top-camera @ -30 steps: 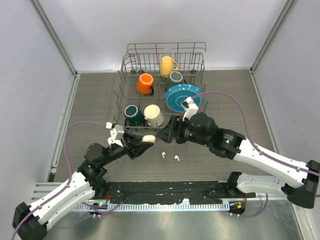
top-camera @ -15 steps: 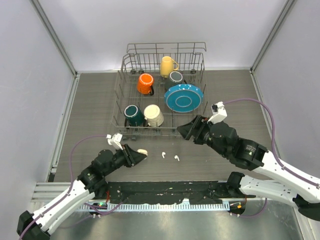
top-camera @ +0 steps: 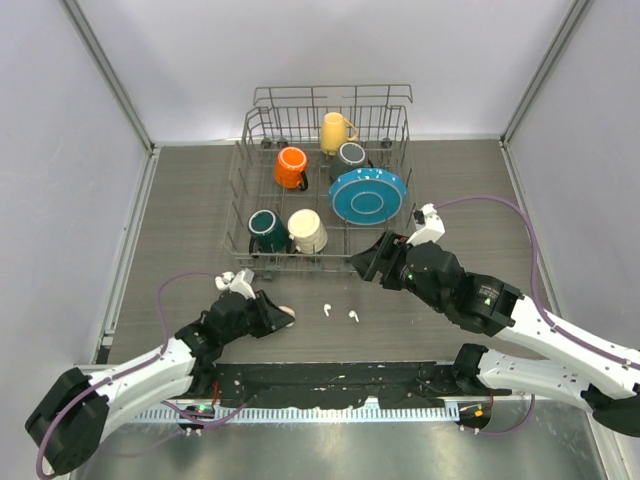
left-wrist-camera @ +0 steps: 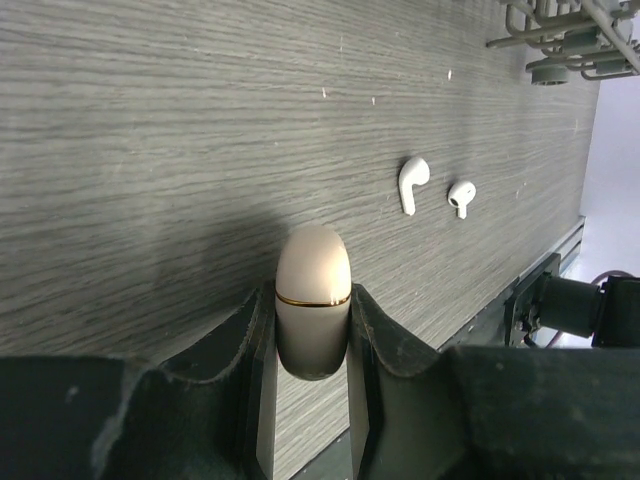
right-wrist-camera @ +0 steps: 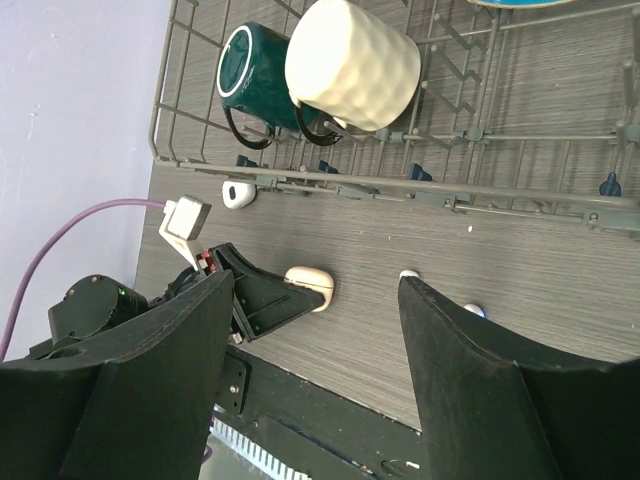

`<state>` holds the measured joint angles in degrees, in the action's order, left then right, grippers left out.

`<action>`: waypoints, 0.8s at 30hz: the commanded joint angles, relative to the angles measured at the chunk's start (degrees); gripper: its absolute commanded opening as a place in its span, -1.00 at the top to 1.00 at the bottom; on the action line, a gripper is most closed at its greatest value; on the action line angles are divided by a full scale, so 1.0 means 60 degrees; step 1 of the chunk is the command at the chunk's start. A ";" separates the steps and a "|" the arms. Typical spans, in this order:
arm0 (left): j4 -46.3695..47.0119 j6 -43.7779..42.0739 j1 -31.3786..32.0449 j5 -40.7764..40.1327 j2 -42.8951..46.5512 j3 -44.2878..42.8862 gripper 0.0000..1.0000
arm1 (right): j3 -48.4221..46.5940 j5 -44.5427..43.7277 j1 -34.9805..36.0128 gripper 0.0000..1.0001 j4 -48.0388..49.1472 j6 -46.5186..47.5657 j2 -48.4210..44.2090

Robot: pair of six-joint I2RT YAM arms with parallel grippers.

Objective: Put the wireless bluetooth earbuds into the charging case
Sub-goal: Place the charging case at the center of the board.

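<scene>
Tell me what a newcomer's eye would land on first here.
The wire dish rack at the far middle of the table draws the eye, with its orange mug and big teal plate. Nearer, the left gripper has its jaws shut on a cream charging case low over the table. Two small white earbuds lie loose just to its right.

Top external: high above near edge, facing down over whole worktop. Left wrist: low, close, skimming worktop. Right wrist: raised, angled down. Shared by all: charging case, earbuds.
</scene>
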<state>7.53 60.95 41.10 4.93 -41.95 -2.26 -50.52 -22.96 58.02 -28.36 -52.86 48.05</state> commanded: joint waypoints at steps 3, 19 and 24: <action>0.1411 0.0081 -0.0024 -0.0162 -0.0741 0.0245 0.76 | -0.0105 -0.0201 0.0013 -0.44 0.0273 -0.0052 0.0048; -0.1864 0.0476 -0.0024 -0.1096 0.1380 0.0026 0.09 | 0.0012 -0.0143 0.0027 -0.44 0.0332 -0.0081 0.0151; -0.3829 0.0754 -0.0024 -0.1904 0.2918 -0.0325 -0.05 | 0.0085 -0.0172 -0.0002 -0.44 0.0332 -0.0081 0.0019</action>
<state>-3.81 63.66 41.12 -0.69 -29.76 -2.33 -50.39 -22.90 58.02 -28.32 -52.86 49.74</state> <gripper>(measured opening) 0.512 0.720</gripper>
